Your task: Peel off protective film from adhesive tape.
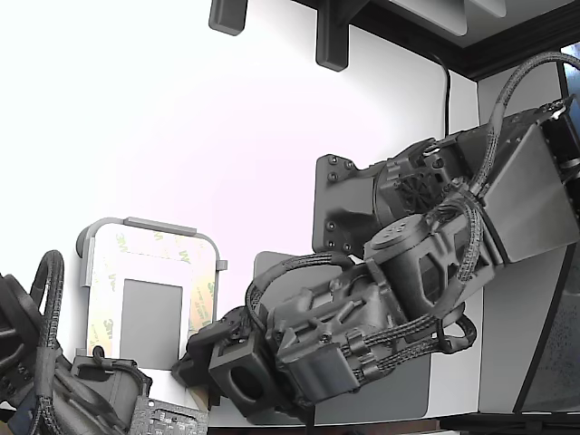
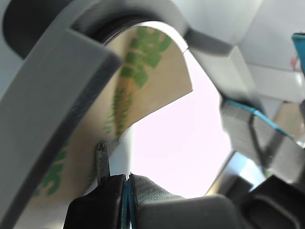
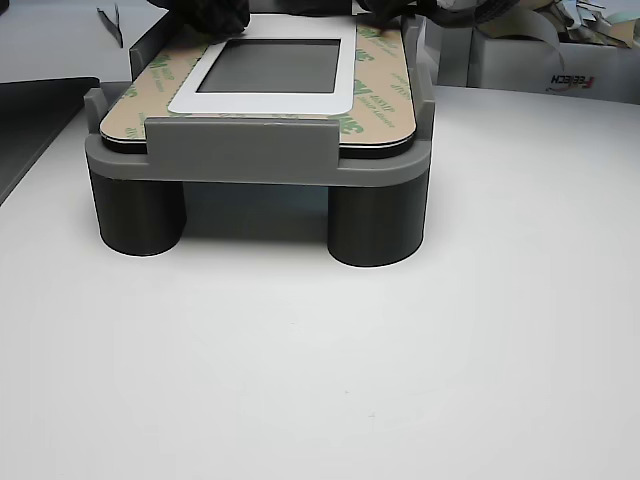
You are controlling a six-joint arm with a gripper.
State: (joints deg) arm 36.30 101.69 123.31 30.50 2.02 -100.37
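Claw (image 2: 114, 177) closed empty at flat protective film (image 2: 143, 81), at 5 o'clock of grey tray (image 1: 149, 227) in exterior view.

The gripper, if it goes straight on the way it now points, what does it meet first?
Probably the protective film. In the wrist view the gripper has its tips at the liner's flat edge, so the film lies directly ahead, with the light-grey tray rim beside it. Depth is unclear.

grey tray (image 3: 250, 150) on dark cylindrical legs (image 3: 375, 225), white table (image 3: 320, 350).
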